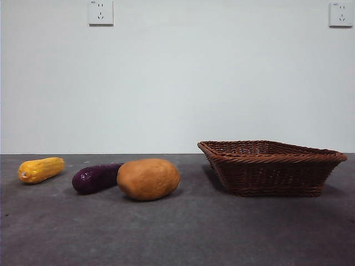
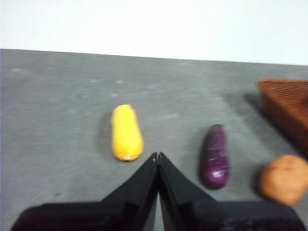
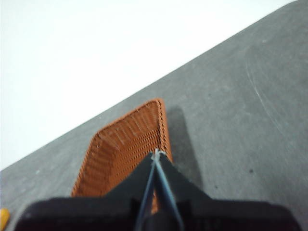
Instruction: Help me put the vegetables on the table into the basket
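Observation:
A yellow corn cob lies on the dark grey table at the far left. The purple eggplant lies beside it, with a gap between it and the tan-orange potato. The brown wicker basket stands to the right and looks empty. My left gripper is shut and empty, held above the table close to the corn, with the eggplant and potato to one side. My right gripper is shut and empty, above the basket's rim. Neither arm shows in the front view.
A white wall with two sockets rises behind the table's far edge. Bare table surface lies in front of the vegetables and the basket. A sliver of the corn shows in the right wrist view.

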Tool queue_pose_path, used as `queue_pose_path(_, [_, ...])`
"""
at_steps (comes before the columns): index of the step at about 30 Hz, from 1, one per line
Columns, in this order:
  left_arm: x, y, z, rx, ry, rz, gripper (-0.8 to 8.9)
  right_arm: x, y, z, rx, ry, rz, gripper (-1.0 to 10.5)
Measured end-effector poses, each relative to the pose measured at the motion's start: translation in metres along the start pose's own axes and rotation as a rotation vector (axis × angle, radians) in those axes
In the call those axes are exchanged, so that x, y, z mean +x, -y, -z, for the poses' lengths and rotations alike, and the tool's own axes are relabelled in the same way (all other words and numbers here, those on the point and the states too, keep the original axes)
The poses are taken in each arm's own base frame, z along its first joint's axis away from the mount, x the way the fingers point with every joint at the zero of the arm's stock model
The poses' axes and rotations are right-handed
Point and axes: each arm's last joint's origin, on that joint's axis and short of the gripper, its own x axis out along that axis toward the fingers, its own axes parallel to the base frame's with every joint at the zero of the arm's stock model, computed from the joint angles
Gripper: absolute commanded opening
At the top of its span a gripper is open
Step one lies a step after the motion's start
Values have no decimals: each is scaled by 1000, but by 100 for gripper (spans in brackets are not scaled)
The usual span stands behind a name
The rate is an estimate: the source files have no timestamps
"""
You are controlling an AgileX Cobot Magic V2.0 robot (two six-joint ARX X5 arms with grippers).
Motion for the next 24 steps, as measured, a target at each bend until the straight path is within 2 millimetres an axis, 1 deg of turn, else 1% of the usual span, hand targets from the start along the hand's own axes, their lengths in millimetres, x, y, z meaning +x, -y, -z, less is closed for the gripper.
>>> queue_pose_path(5, [10,5,-23,-34,-73,107,-6,8,-16,-27,9,-82,-28,-7])
queue_pose_path(10, [29,8,-46,-74,-188,232,-4,29,-32,-53,6,-272,-69,-1])
queue_pose_path(13, [46,10,-59,-113,-280,333,-4,47,-41,-69,-5,-408,-97,-1])
queue_pose_path(15, [58,10,-64,-143,-343,390,-3,62,-46,-78,-11,-506,-102,0])
queue_pose_path(19, [80,10,-75,-191,-416,496,-4,93,-48,-88,-12,-651,-58,-1])
queue_pose_path(20, [87,11,-79,-212,-442,530,-4,103,-49,-91,-2,-695,-37,-1])
queue_pose_path(23, [102,10,-86,-261,-492,562,-4,124,-52,-101,10,-737,-42,11])
queue_pose_path(24, [107,10,-88,-270,-501,567,-4,129,-54,-104,22,-753,-62,63])
